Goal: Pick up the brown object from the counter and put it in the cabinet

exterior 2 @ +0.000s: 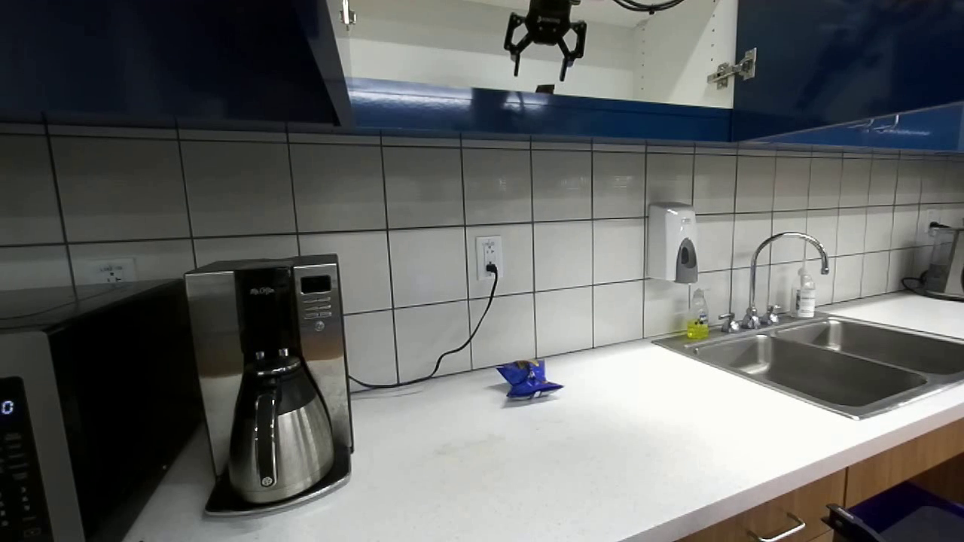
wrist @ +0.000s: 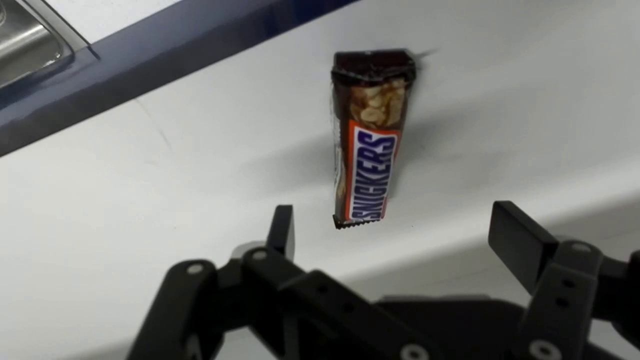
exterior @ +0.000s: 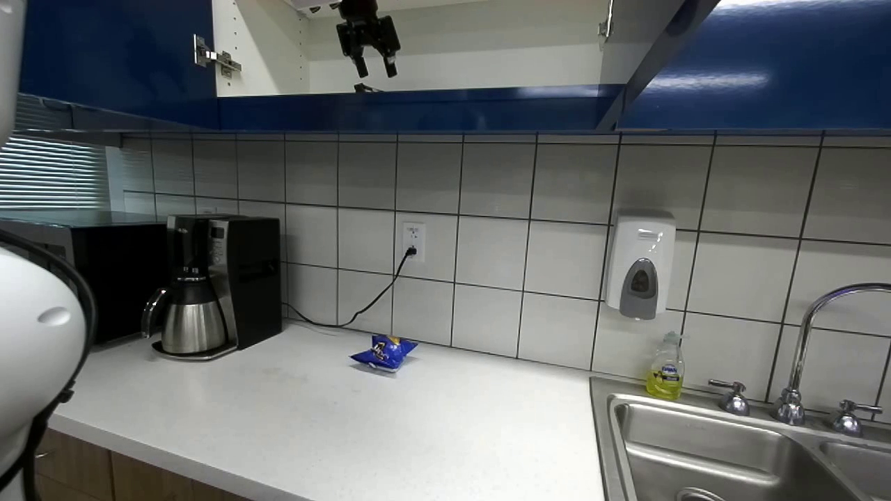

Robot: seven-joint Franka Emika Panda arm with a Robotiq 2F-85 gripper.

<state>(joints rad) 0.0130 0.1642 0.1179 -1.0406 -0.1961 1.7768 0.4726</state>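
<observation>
- Jaws spread wide up there, on the gripper [exterior 2: 540, 71].
- Snickers bar [wrist: 371, 150] beneath, in the cabinet [exterior: 452, 110].
- Blue packet [exterior: 385, 353] on the counter [exterior: 452, 424], left of the sink [exterior: 703, 445].

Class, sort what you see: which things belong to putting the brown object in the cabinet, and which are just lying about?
For the job: brown Snickers bar, open pincer, cabinet, counter.

Not part of it: blue packet, coffee maker, yellow soap bottle.
</observation>
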